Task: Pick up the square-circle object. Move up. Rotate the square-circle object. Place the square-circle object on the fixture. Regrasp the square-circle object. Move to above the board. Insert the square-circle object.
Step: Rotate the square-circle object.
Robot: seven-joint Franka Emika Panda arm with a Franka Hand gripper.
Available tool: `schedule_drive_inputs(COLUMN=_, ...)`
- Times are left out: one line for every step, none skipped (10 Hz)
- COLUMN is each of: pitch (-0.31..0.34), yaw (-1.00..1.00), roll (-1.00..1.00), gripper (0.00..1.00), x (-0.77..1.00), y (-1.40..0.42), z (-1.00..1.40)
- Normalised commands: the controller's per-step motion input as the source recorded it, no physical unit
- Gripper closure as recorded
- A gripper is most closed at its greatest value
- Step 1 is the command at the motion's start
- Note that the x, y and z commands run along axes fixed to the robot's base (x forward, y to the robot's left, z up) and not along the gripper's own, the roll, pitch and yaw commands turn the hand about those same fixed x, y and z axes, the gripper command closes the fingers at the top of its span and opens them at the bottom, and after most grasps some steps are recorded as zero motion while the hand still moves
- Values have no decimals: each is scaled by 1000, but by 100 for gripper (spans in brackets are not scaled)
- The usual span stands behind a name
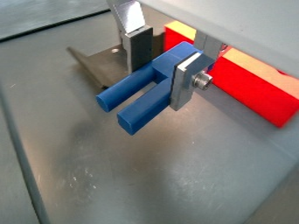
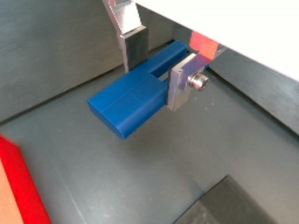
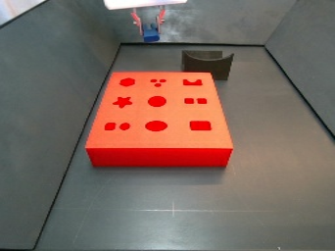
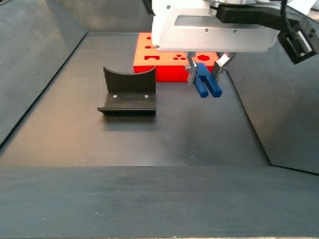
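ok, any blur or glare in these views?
Both wrist views are fairly sharp; the block in the claw has clear edges. Side views are a little softer, with the board evenly lit and the fixture casting only a faint shadow.

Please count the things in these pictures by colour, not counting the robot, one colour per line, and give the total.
Blue: 1, the square-circle object, held between the fingers of the hand, above the floor.
Red-orange: 1, the board.
Dark grey: 1, the fixture.
Total: 3

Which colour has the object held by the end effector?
Blue; the square-circle object in the end effector shows best in a wrist view.
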Motion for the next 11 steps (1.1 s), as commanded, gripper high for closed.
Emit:
schedule_drive_inputs(pitch=-33, yaw=-436, roll=-51, gripper=100, x=3, y=17, z=4)
schedule_drive_inputs(pitch=-33, yaw=-289, roll=-51, gripper=100, x=3, y=17, z=4)
schedule_drive_inputs(pitch=-33, yaw=-220, roll=-51, gripper=100, x=3, y=17, z=4)
schedule_drive_inputs(pitch=0, yaw=0, roll=0, gripper=100, x=0, y=0, z=-1000)
schedule_drive_inputs(pitch=-9, yaw=27, roll=0, gripper=100, x=8, y=1, z=-1000)
schedule_drive_inputs(pitch=-42, yaw=28, roll=-15, gripper=100, x=30, y=-1, z=-1000)
schedule_drive_inputs(pitch=-53, yaw=26, roll=-36, gripper=100, x=38, y=0, z=-1000)
schedule_drive_inputs(pitch=-59, yaw=19, roll=-61, gripper=100, x=42, y=5, z=-1000)
schedule_drive_inputs(pitch=-64, yaw=16, roll=-85, gripper=100, x=47, y=9, z=-1000)
schedule_drive_inputs(pitch=-72, yaw=15, roll=-105, gripper=100, x=47, y=9, z=-912)
schedule_drive_inputs(pitch=-90, yaw=14, roll=-126, gripper=100, x=40, y=10, z=-786)
